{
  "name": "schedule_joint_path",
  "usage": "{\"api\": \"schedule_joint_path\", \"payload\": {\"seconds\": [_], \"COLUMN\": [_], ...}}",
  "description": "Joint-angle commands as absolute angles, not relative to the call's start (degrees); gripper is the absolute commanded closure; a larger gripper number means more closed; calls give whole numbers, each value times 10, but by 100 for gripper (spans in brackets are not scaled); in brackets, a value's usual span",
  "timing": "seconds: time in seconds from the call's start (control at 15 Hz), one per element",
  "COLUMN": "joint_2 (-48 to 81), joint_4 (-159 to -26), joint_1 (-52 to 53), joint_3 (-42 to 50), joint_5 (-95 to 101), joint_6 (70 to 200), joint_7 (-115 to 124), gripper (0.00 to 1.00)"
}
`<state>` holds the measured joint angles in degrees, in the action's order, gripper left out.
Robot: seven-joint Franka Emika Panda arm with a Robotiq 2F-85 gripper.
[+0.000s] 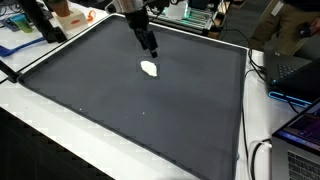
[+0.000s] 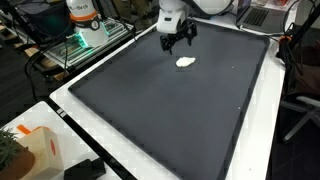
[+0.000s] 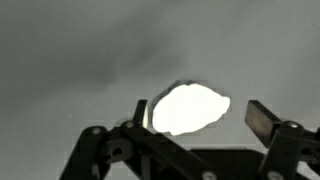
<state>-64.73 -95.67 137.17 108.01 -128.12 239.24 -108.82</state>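
Observation:
A small white lump [image 1: 150, 68] lies on the dark grey mat [image 1: 120, 110] toward its far side, also visible in the other exterior view as the white lump [image 2: 186, 62]. My gripper [image 1: 150, 48] hangs just above and behind it, jaws spread wide with nothing between them. In the wrist view the white lump [image 3: 188, 108] shows bright and overexposed between the two fingers, closer to the left finger [image 3: 141, 113] than to the right finger [image 3: 262, 122]. My gripper [image 3: 200, 118] is apart from the lump.
The mat [image 2: 170, 110] covers a white table [image 2: 70, 115]. Laptops [image 1: 300, 120] and cables sit at one side. An orange and white box [image 2: 30, 150] and a plant stand near a corner. Clutter and a shelf [image 2: 85, 40] line the far edge.

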Motion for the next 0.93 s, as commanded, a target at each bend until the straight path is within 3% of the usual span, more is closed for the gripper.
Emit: {"api": "schedule_joint_path", "payload": {"seconds": [0.0,0.33,0.8,0.87], "joint_2": [-551,-428,-351,-364], "joint_4": [-1104,-1269,-1394,-1361], "joint_1": [1369,1326,1202,1239], "joint_3": [1080,985,709,756], "joint_5": [-1265,-1279,-1255,-1286], "joint_6": [2345,2350,2416,2401], "joint_7": [-1058,-1049,-1037,-1047], "gripper": [0,0,0,0]}}
